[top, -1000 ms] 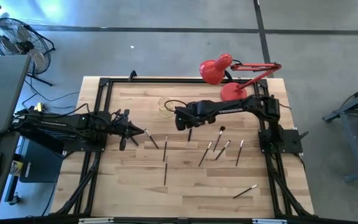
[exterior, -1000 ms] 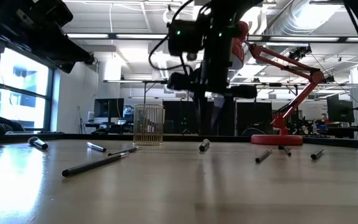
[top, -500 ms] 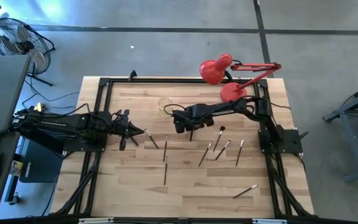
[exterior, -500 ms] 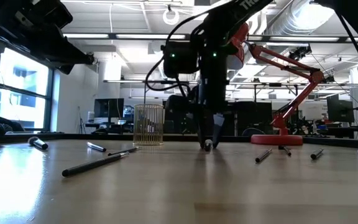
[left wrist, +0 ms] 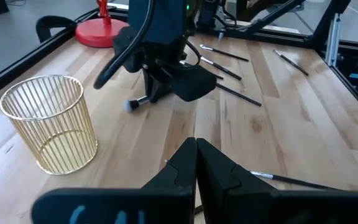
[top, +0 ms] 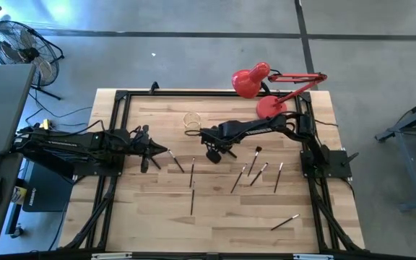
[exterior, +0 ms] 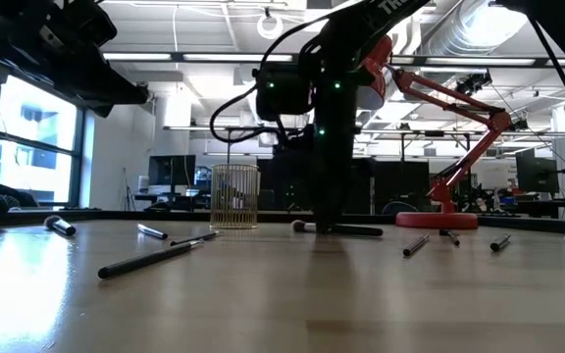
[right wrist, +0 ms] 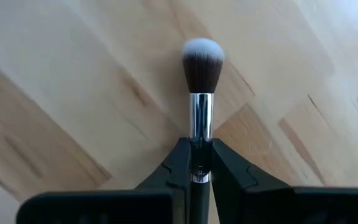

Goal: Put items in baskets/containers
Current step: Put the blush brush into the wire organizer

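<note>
One brush (right wrist: 202, 93) pinched at its handle between the right gripper (top: 213, 153) fingers, low over the table (top: 215, 209); wire basket (left wrist: 51, 121) just beyond. Left gripper (left wrist: 196, 163) closed, empty.

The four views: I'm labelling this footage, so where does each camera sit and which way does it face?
High view: overhead, straight down on the table, both arms.
Low view: table height, looking across; the right arm comes down from above.
Left wrist view: behind the shut left tool, facing the wire basket and the right arm.
Right wrist view: behind the right tool, shut on a brush.
Shared: the basket and the brush in both the low and left wrist views.
</note>
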Controlling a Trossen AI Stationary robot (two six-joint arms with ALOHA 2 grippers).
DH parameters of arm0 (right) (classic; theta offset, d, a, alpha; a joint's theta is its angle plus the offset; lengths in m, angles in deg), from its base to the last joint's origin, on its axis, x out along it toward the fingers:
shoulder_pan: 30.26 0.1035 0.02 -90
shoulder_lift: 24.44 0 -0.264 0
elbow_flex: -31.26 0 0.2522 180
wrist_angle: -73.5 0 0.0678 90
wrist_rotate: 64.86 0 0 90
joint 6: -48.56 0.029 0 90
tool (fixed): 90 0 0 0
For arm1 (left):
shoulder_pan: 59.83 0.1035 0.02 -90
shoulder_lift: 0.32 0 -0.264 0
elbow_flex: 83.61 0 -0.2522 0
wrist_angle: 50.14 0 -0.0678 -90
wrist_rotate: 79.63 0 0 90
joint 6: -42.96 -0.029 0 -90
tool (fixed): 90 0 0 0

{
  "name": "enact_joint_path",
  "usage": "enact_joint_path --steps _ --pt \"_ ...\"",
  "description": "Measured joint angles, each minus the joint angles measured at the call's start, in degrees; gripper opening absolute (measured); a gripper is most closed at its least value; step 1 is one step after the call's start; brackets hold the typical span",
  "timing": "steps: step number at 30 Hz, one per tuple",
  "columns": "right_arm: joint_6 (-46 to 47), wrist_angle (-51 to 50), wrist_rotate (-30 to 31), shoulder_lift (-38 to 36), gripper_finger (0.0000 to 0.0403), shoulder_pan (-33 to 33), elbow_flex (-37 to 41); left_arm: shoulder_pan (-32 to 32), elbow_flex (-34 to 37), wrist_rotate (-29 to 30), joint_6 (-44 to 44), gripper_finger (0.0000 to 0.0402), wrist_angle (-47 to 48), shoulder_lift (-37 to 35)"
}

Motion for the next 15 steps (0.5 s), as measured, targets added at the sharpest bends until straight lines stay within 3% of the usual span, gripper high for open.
enact_joint_path --steps 4,10,15 --pt "-0.9 -2.2 -1.7 -0.8 0.0031 0.0 0.1 0.0 0.0 2.1 0.0 0.0001 0.0 0.0" --pt "-5.8 -3.6 0.5 -6.7 0.0031 1.6 1.9 0.0 0.0 5.5 0.0 0.0001 0.0 0.0" --pt "-5.6 8.4 0.7 -17.7 0.0031 2.6 14.4 0.0 0.0 5.9 0.0 0.0001 -0.1 0.0"
